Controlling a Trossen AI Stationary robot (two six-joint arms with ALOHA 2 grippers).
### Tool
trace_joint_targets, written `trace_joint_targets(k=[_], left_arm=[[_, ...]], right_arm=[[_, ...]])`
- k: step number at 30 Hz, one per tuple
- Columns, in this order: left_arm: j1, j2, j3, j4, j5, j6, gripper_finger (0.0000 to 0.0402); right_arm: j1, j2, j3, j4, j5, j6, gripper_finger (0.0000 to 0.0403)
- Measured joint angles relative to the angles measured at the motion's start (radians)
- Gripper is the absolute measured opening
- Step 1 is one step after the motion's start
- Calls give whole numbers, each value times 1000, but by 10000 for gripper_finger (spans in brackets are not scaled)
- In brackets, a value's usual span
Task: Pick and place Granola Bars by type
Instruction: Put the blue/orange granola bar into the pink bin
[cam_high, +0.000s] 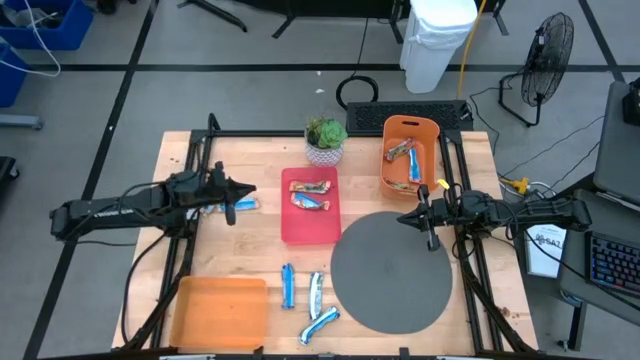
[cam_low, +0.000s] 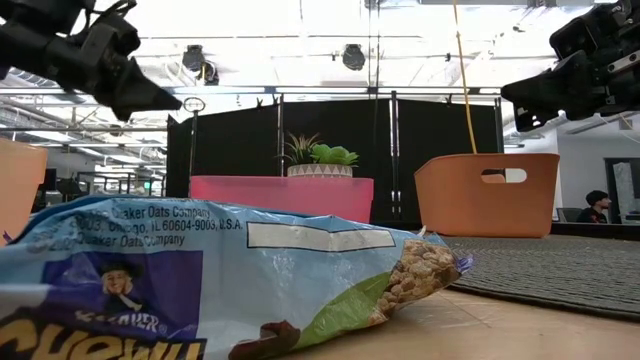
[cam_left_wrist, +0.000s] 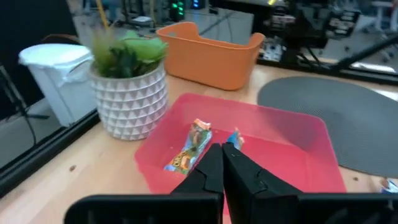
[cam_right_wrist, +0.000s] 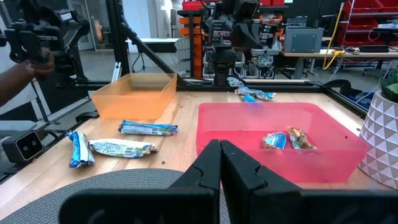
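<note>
From above, a red tray (cam_high: 310, 225) lies at the middle of the wooden table (cam_high: 250, 255), holding two granola bars (cam_high: 311, 195). The left gripper (cam_high: 238, 192) hovers just left of the tray with its fingers pressed together and nothing between them, above a blue bar (cam_high: 243, 205). The right gripper (cam_high: 418, 217), also pinched shut and empty, sits right of the tray over the edge of a round grey mat (cam_high: 392, 271). Beyond the tray stand a small potted plant (cam_high: 325, 140) and an orange bin (cam_high: 411, 152) with bars inside. In front of the tray lie three blue-and-white bars (cam_high: 288, 285) beside a flat orange tray (cam_high: 220, 311). From table height, a blue wrapper (cam_low: 200, 285) fills the foreground, with the red tray far behind it. The left wrist camera shows closed fingers (cam_left_wrist: 214, 171) pointing at the tray's two bars. The right wrist camera shows closed fingers (cam_right_wrist: 217, 165) before the red tray, loose bars beside it.
</note>
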Motion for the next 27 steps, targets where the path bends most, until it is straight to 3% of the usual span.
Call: trace_joint_targets(k=[4,8,10,13,17,23,27], left_arm=[[0,-49,-19,-44,-94,-90,17],[0,-63,-19,-244,-361,-350,17],[1,-58,-19,-346,-416,-505,6],[0,-46,-19,-416,-331,-606,8],[0,-32,-11,-413,-224,-612,17],[0,-24,74,-527,-247,-618,6],[1,49,193,-671,-312,-652,4]], right_arm=[[0,0,0,0,0,0,0],[0,0,0,0,0,0,0],[0,0,0,0,0,0,0],[0,0,0,0,0,0,0],[0,0,0,0,0,0,0],[0,0,0,0,0,0,0],[0,0,0,0,0,0,0]])
